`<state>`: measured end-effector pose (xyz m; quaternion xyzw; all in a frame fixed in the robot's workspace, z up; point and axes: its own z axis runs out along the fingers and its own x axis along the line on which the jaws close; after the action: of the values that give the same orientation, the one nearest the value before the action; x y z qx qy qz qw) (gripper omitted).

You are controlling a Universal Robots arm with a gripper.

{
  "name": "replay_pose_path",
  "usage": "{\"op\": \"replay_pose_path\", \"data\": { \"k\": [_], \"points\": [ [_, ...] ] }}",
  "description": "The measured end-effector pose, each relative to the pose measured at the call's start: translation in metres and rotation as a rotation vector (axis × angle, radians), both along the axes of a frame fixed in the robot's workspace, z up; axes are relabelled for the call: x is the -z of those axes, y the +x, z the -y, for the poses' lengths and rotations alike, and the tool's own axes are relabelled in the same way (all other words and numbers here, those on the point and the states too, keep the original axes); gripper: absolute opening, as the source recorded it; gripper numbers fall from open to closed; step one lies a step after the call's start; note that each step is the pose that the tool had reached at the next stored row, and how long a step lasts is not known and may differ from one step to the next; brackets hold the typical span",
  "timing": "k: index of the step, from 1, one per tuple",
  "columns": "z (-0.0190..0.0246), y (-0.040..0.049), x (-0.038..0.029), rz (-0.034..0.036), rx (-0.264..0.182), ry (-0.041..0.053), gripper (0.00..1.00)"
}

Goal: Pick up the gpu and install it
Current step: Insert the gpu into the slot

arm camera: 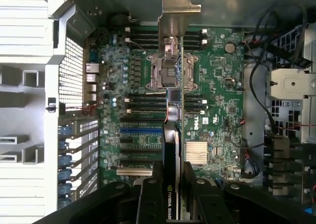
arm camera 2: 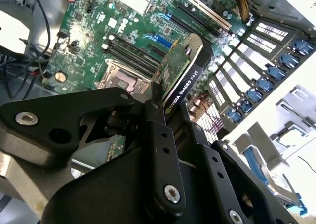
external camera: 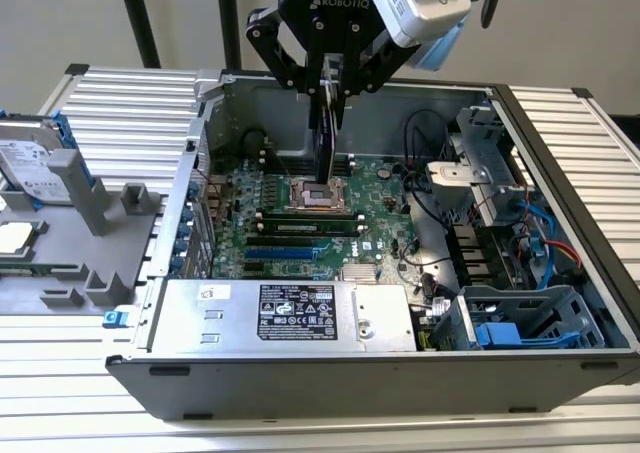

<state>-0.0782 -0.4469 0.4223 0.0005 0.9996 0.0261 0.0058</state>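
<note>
Hanging level and on edge inside the open computer case [external camera: 560, 143], the gpu [external camera: 325, 138] is pinched between the pincer's [external camera: 330, 83] two black fingers [external camera: 300, 68], which press on its flat faces. Its silver bracket end points sideways toward the case's far wall, above the processor socket [external camera: 318, 195], and it is not yet seated in a slot.

In the first wrist view the gpu [arm camera: 172, 150] shows edge-on, with the pincer [arm camera: 173, 184] closed around its near end and a silver heat sink [arm camera: 196, 151] just beside its line. In the second wrist view the gpu [arm camera 2: 180, 78] shows its black cooler side.

Around it, black cables [external camera: 430, 153] loop along the case's far right side. A silver power supply [external camera: 290, 313] fills the near side, and a blue drive cage [external camera: 520, 323] sits at the near right. On the ribbed tabletop [external camera: 120, 103], at the exterior view's left, a hard drive [external camera: 30, 158] lies beside a grey holder block [external camera: 100, 223].

The arm comes straight down from above, its wrist vertical over the case, with a white camera box [external camera: 415, 8] mounted on the exterior view's right of it.
</note>
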Motion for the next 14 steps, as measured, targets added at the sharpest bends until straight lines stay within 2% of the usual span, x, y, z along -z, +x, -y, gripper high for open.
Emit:
{"op": "replay_pose_path", "data": {
  "k": [14],
  "points": [
    [0.0,0.0,0.0001,0.0,-0.031,0.0001,0.0]
  ]
}}
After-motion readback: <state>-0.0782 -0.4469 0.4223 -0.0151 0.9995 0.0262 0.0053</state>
